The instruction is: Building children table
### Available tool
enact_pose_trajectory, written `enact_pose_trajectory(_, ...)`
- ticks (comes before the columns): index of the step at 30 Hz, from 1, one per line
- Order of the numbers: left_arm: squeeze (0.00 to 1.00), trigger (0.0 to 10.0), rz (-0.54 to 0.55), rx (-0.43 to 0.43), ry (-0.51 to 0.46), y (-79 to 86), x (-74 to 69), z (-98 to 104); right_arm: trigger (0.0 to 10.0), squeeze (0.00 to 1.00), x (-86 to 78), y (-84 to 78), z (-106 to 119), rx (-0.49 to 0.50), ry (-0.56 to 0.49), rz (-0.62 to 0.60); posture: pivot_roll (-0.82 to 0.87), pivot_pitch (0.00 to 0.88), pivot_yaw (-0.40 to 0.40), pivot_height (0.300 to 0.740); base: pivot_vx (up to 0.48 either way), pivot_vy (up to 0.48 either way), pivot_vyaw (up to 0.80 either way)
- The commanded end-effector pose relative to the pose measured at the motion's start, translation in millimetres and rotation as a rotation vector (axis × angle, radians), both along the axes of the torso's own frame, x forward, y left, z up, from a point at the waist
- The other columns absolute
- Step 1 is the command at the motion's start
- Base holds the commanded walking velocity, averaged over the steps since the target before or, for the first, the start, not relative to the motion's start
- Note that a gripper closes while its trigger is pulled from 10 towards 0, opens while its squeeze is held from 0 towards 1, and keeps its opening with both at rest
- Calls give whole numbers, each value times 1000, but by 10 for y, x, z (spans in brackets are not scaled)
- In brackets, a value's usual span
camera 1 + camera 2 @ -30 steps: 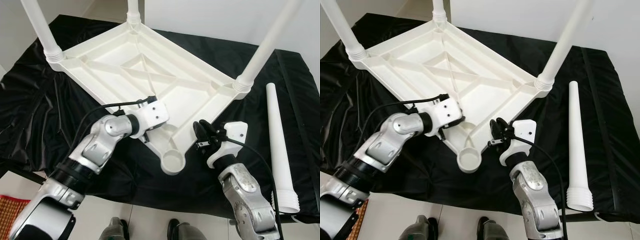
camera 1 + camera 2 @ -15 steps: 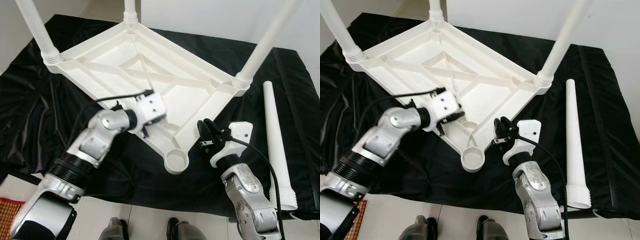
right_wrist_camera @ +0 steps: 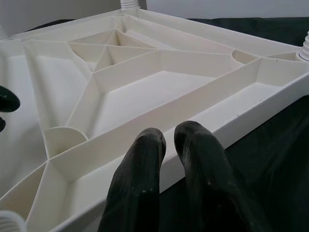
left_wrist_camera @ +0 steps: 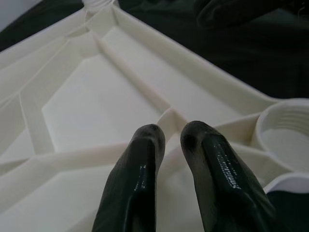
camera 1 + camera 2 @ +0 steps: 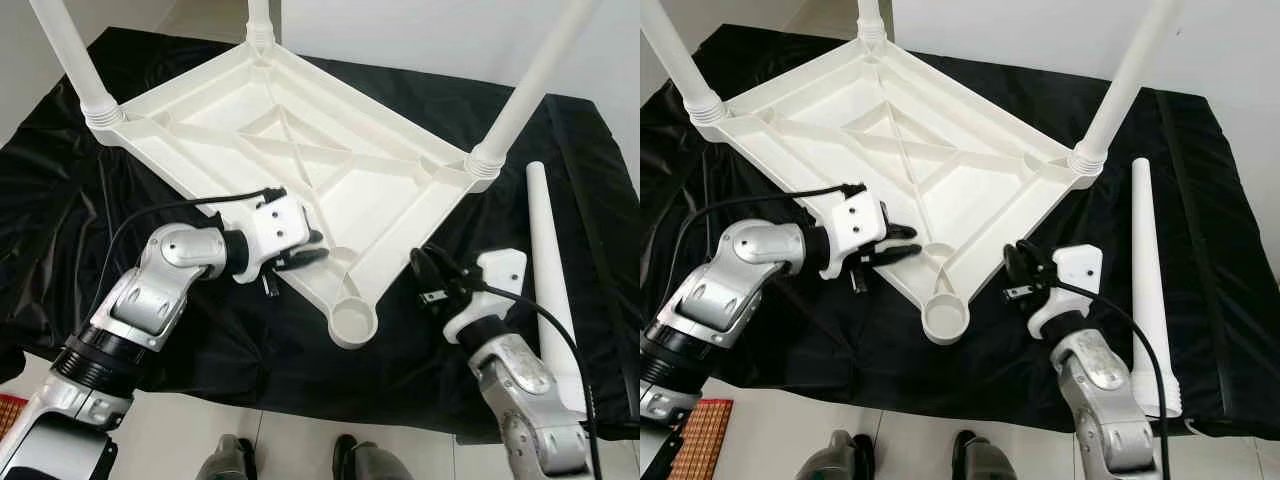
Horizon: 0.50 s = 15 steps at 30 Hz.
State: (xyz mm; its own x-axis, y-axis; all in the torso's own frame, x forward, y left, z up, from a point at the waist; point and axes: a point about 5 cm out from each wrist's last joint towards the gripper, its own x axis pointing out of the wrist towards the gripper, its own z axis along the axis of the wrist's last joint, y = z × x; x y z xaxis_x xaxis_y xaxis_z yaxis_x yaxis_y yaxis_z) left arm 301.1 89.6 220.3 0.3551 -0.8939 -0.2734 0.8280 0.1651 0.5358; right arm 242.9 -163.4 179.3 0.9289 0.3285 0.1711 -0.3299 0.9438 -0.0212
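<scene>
White plastic table (image 5: 300, 150) upside down on a black cloth (image 5: 90, 200), ribbed underside facing up, three legs screwed into three corners and standing upward: one at the far left corner (image 5: 70, 55), one at the far corner (image 5: 260, 20), one at the right corner (image 5: 530, 85). Nearest corner without a leg, its round threaded socket (image 5: 352, 322) open and facing up, hanging toward the front edge of the cloth. Fourth leg (image 5: 553, 290) lying loose on the cloth to the right of the table, apart from it, narrow end away from the robot and wide ribbed end nearest. Left gripper (image 5: 312, 250) reaching in over the near left edge of the table, black fingers (image 4: 140, 174) close together with only a thin slit between, holding nothing, tips poised above an inner rib just beside the empty socket. Right gripper (image 5: 428, 272) just off the near right edge of the table, between table and loose leg, fingers (image 3: 145, 169) likewise nearly together and empty, pointing at the outer wall of the table rim. Two feet (image 5: 290, 462) on pale floor tiles below the front edge of the cloth.
</scene>
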Motion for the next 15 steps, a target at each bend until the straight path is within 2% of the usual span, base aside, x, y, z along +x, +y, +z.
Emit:
enact_pose_trajectory(1, 0, 10000, -73, 32, 25, -49, -103, -52, 10000, 0, -82, -21, -1, -13, 12, 36, 14, 198, -45, 740, 0, 0, 0)
enact_pose_trajectory(10, 0, 10000, -102, 101, 25, -106, -148, -215, 10000, 0, -204, -48, 38, -33, 22, 109, 13, 195, -54, 740, 0, 0, 0)
enact_pose_trajectory(15, 0, 10000, -100, 134, 39, -132, -142, -353, 10000, 0, -275, 9, 141, -7, 4, 155, 3, 195, -56, 740, 0, 0, 0)
